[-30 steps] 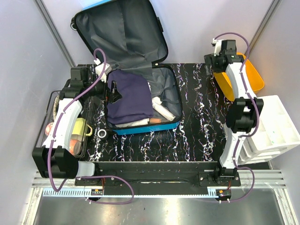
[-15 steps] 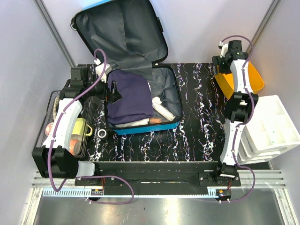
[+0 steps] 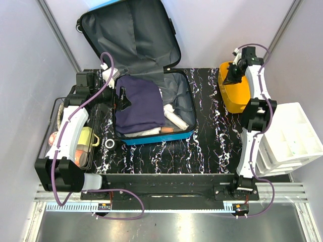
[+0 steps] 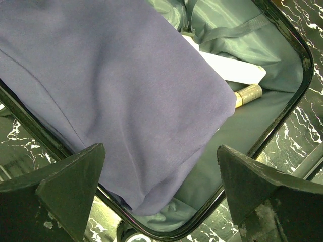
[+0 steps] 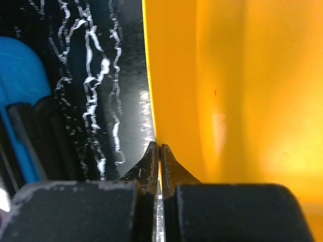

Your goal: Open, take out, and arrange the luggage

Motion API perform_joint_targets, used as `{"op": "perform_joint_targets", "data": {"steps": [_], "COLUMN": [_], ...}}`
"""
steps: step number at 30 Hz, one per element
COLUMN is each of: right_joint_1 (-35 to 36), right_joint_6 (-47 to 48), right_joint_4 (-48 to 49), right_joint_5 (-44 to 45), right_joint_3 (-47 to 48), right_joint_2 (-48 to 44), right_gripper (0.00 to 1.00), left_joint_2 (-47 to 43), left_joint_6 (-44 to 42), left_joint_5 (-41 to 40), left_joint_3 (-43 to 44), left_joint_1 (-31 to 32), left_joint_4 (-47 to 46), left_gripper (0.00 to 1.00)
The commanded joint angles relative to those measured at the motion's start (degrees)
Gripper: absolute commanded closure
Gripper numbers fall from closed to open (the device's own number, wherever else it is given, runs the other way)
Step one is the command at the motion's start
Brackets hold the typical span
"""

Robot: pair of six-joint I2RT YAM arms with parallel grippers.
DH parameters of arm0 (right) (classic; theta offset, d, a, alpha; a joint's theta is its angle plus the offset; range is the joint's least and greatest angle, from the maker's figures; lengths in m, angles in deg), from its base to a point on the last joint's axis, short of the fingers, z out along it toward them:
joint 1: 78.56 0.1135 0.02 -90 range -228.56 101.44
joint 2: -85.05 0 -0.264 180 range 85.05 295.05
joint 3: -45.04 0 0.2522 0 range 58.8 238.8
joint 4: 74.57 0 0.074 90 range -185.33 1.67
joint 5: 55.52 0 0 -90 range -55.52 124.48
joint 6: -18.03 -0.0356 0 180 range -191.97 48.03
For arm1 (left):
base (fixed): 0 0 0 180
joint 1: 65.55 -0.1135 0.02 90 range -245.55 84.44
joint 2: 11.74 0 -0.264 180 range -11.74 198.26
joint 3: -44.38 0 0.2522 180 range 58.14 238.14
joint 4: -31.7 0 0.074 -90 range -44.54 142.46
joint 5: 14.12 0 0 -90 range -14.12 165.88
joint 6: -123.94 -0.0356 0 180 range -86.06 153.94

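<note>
Well, on the far left we see a wire basket (image 3: 94, 159) at the edge of the counter (image 3: 202, 151), with a yellow thing (image 3: 87, 137) inside it. A small ring (image 3: 109, 143) lies on the black, white-streaked counter just beside the basket.

Next comes the luggage (image 3: 151, 137). It sits on the left half of the counter with its lid up, leaning back on the wall. It is bright blue outside and dark grey inside. A purple cloth (image 3: 139, 103) fills much of the bottom half, and a white roll (image 3: 176, 119) lies to the right of the cloth.

The left fingers (image 4: 65, 201) are spread wide. They hang over the left edge of the cloth and hold nothing. Only the left wrist view shows the cloth up close, and beside it a gold-capped tube (image 4: 248, 94) poking out from under it. The top view shows that gold cap too, but smaller.

Further right, an orange bin (image 3: 236, 98) rests on the far right part of the counter. The right fingers (image 5: 146, 171) are pressed tight together on its thin edge. Only the right wrist view shows this pinch up close, but the top view shows the tips too.

Last, on the far right, a white tray (image 3: 298, 136) with little boxes in it sits on the counter's right end.
</note>
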Motion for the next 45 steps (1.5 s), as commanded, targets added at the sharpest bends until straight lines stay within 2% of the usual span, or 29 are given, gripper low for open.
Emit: {"op": "perform_joint_targets", "data": {"steps": [1,3,4,5,8,14,18,21,26,28,30,34,38,40,42,43,45], "right_joint_1": [4.1,5.1,5.9,6.0,6.0,5.9,5.9,7.4,9.1,9.8,10.2,12.0,11.9,12.0,12.1,12.1,12.2], "right_joint_6": [-10.2,-12.1,-13.3,-13.6,-15.5,-18.0,-24.1,-31.3,-42.4,-49.3,-55.9,-61.1,-63.8,-65.2,-67.8,-67.8,-68.9], "right_joint_4": [0.8,1.2,1.5,2.2,5.1,15.2,17.4,18.8,20.0,19.8,19.8,17.6,14.1,13.7,14.4,16.2,18.2], "right_joint_5": [-5.5,-6.9,-6.6,-7.8,-9.4,-12.6,-15.2,-15.9,-17.6,-18.8,-19.9,-22.5,-23.1,-23.3,-23.6,-23.0,-22.4], "right_joint_3": [-3.1,-4.2,-4.5,-4.8,-5.3,-11.7,-14.7,-17.8,-19.2,-18.7,-18.0,-9.9,2.4,7.9,9.5,8.9,7.5], "right_joint_2": [-5.8,-6.4,-6.6,-6.9,-8.8,-18.6,-23.7,-27.7,-32.9,-33.9,-34.2,-32.5,-28.1,-25.6,-24.6,-24.6,-24.6], "right_gripper": [1.0,1.0,0.83,0.71,0.46,0.23,0.17,0.13,0.1,0.1,0.09,0.08,0.08,0.07,0.08,0.07,0.07], "left_joint_2": [-0.9,-0.7,-0.7,-0.4,-0.6,-1.4,-1.1,-0.4,2.2,2.6,3.6,6.5,8.6,10.8,12.5,13.9,14.8], "left_joint_6": [2.8,3.6,3.7,3.4,2.5,3.1,1.5,-4.8,-19.6,-27.0,-30.6,-38.2,-39.7,-38.5,-36.9,-34.9,-33.0], "left_joint_5": [-0.5,-1.0,-1.1,-0.9,-0.4,1.0,-1.1,-4.5,-8.8,-10.6,-13.0,-17.1,-19.3,-19.0,-19.3,-19.4,-18.0], "left_joint_3": [-0.9,-1.2,-1.3,-1.3,-2.0,-2.3,-3.4,-4.2,-6.3,-8.8,-12.0,-17.3,-22.1,-22.5,-21.3,-20.5,-17.7], "left_joint_1": [-0.1,-0.1,-0.2,-0.2,-0.1,1.9,4.3,8.2,15.8,17.6,19.1,19.2,19.1,19.3,19.2,19.2,19.0], "left_joint_4": [-2.7,-2.7,-2.7,-2.7,-2.7,-3.7,-4.0,-2.3,-0.3,-0.8,-2.7,-6.2,-11.4,-13.2,-15.0,-15.3,-14.6], "left_gripper": [0.02,0.02,0.02,0.02,0.02,0.01,0.01,0.01,0.03,0.04,0.04,0.04,0.08,0.18,0.3,0.44,0.57]}}
